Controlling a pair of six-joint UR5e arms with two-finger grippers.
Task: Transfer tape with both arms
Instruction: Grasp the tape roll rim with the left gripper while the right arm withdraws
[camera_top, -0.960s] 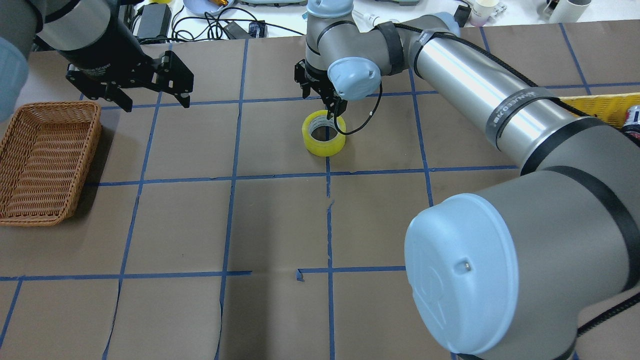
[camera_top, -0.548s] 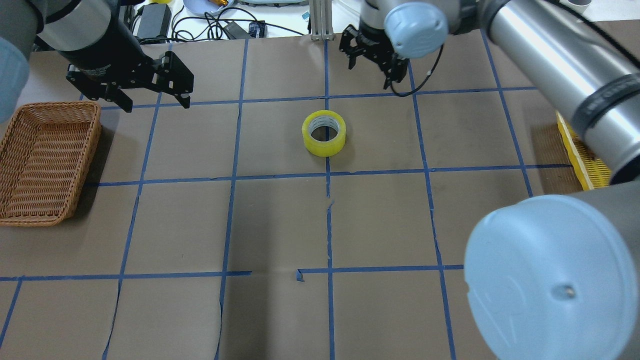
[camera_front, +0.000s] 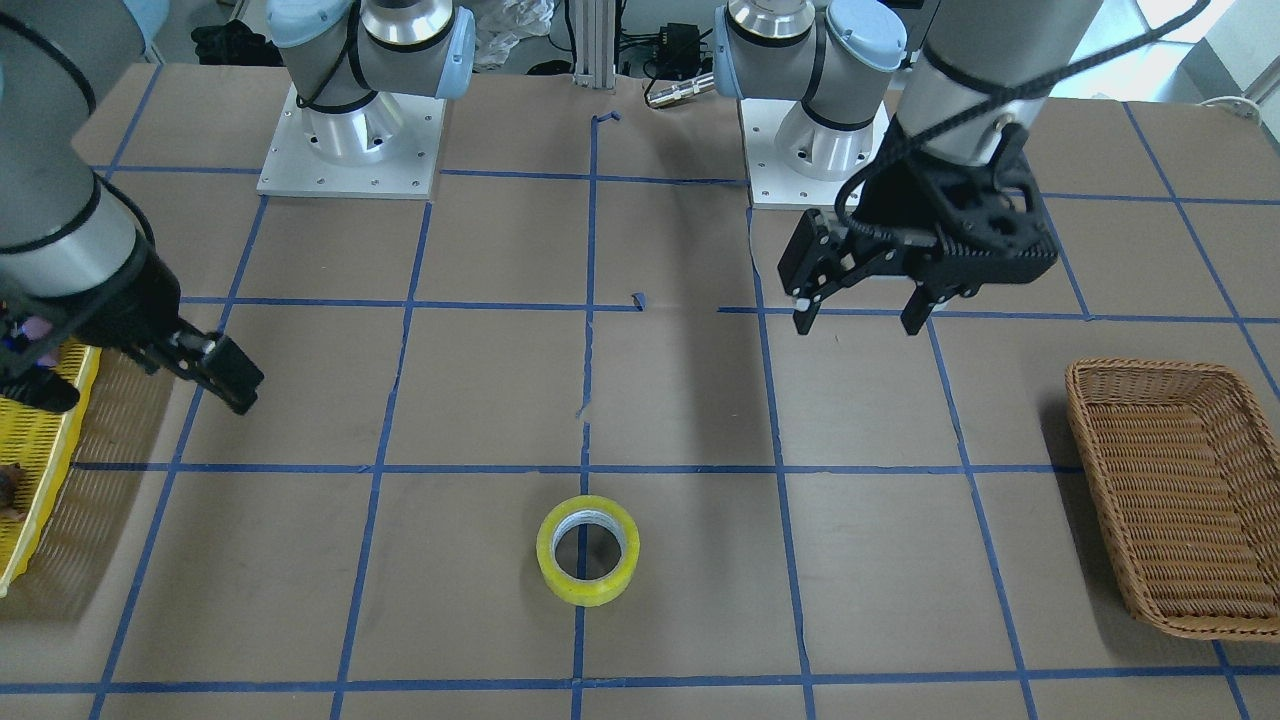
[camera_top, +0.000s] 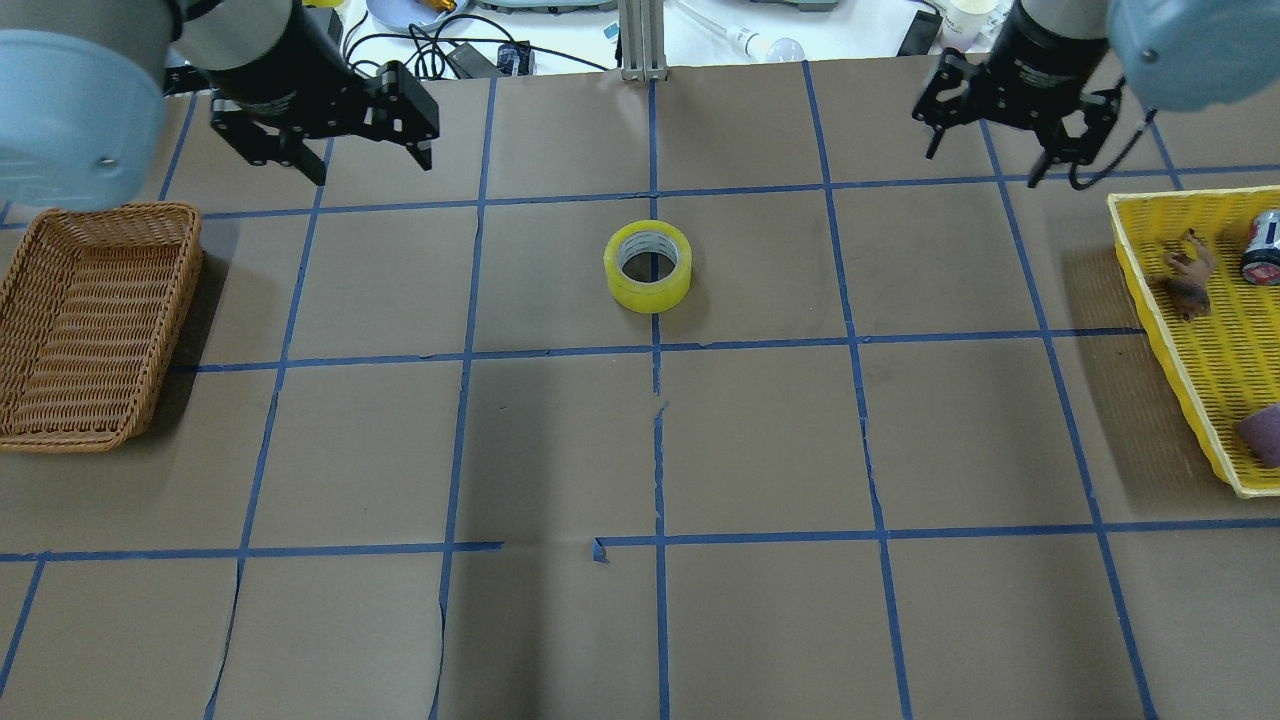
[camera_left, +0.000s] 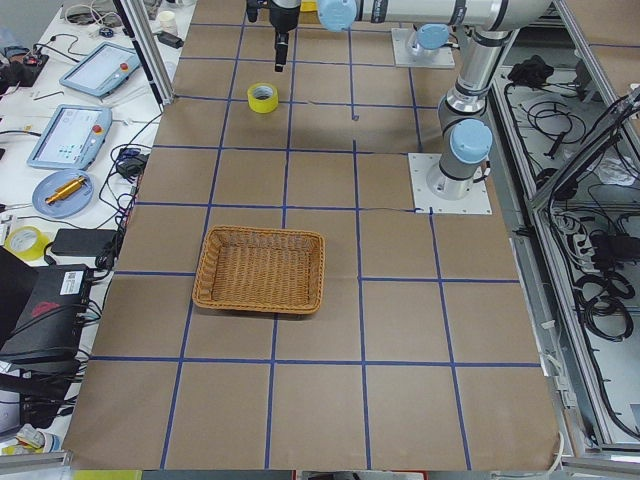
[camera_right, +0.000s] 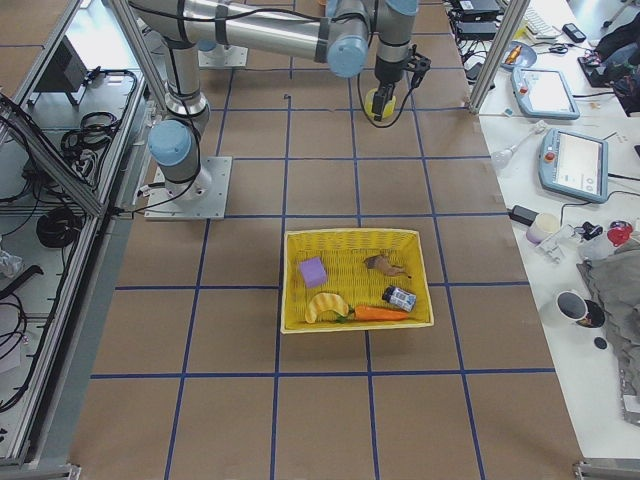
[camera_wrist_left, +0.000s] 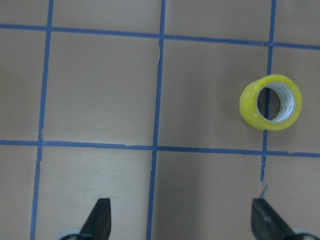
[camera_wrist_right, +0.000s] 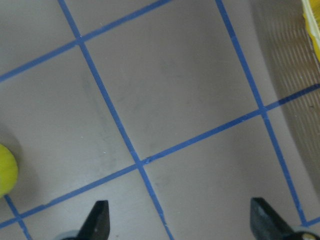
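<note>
"Fingers (camera_wrist_left: 100, 220) of the left gripper (camera_top: 372, 165) — how are they set?"

"Spread wide, with nothing between them. That is shown in the left wrist view, where only bare table (camera_wrist_left: 100, 90) is framed by the two tips. The right gripper (camera_top: 985, 165) is likewise held agape and empty, near the tray (camera_top: 1180, 196)."

"And where is the tape (camera_top: 648, 295) found?"

"It is laid flat, hole up, on the table's middle line, between two cross lines and well apart from both grippers. It is touched by nothing. The basket (camera_top: 90, 320) is seen on the left arm's side."

"Which step is judged to be in hand?"

"The second half of the transfer, most likely. The tape is placed midway, where either arm could reach it, and the basket is taken to be the goal. A pick-up by the left arm is expected, though that is only inferred."

"What is called for next?"

"The left gripper needs to be brought across and centred over the ring. It is then to be lowered so that the wall is straddled, one finger inside the core and one outside — or so that the whole roll is spanned. Only then should the fingers be closed. With too shallow a grip, the roll could be tipped or pushed along the table."
</note>
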